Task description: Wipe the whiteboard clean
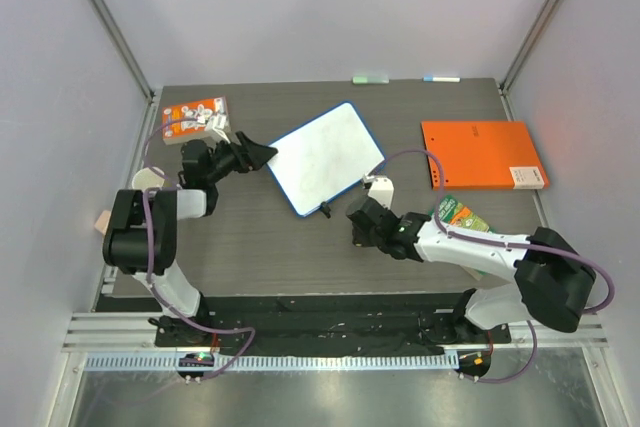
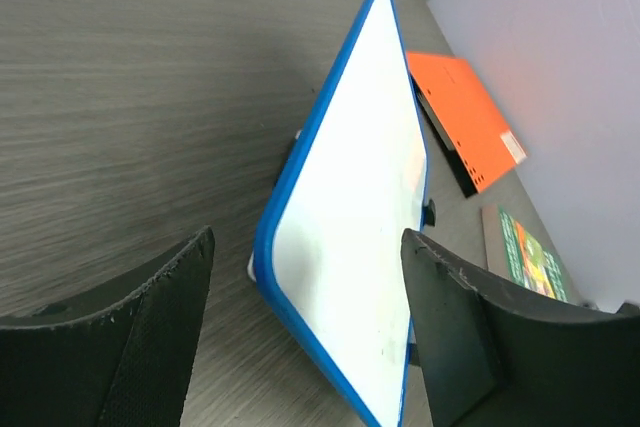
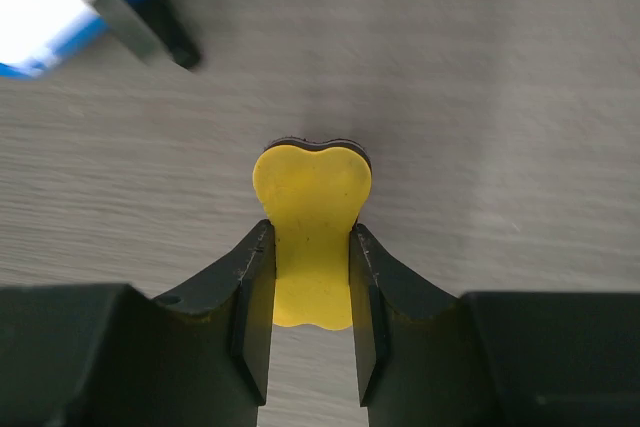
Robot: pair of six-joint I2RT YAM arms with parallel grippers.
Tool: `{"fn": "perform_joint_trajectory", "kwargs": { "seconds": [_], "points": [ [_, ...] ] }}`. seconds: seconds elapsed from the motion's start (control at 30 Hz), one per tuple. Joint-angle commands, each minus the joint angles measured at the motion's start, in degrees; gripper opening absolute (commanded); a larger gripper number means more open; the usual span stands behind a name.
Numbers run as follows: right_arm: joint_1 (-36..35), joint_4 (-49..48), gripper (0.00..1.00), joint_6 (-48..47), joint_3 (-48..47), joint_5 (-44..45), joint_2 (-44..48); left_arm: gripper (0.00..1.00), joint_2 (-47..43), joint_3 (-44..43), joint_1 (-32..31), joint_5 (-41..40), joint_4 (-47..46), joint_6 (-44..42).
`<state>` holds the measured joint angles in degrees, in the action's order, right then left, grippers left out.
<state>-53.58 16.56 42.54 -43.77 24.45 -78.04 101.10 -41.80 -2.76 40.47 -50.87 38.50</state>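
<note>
1. Table (image 1: 300, 247): you have a dark wood-grain top.
2. Folder (image 1: 480, 154): orange, lying flat at your far right, with a white label at one corner.
3. Green packet (image 1: 462, 215): near the folder's near edge.
4. Orange-white packet (image 1: 196, 119): far left corner.
5. Pale stick (image 1: 370, 77) and blue-tipped stick (image 1: 441, 78): far edge, too small for you to identify.

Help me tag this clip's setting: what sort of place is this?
Probably a robotics lab test cell: blank panel walls enclose a dark table, two arms bolted at its edge, staged props like whiteboard and orange folder.
</note>
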Motion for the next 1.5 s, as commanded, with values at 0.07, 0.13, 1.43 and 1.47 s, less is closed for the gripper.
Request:
{"fn": "perform_joint_trajectory", "kwargs": {
  "seconds": [0.07,0.13,1.43,1.47],
  "points": [
    [-0.4,6.2,0.35,7.3,4.6,0.8,2.9,0.89,-11.9,5.5,0.3,-13.5,4.2,-4.3],
    [-0.4,5.3,0.53,7.5,4.9,0.5,1.9,0.91,-14.0,6.6,0.3,-14.6,5.7,-4.4],
    [2.8,3.8,0.01,-6.3,-14.6,14.3,-17.7,0.0,-40.7,0.4,-3.5,-17.3,61.2,-5.0],
    [2.9,4.0,0.01,-6.4,-15.5,14.1,-19.4,0.0,-40.7,-0.4,-3.4,-17.8,64.3,-5.2]
  ]
}}
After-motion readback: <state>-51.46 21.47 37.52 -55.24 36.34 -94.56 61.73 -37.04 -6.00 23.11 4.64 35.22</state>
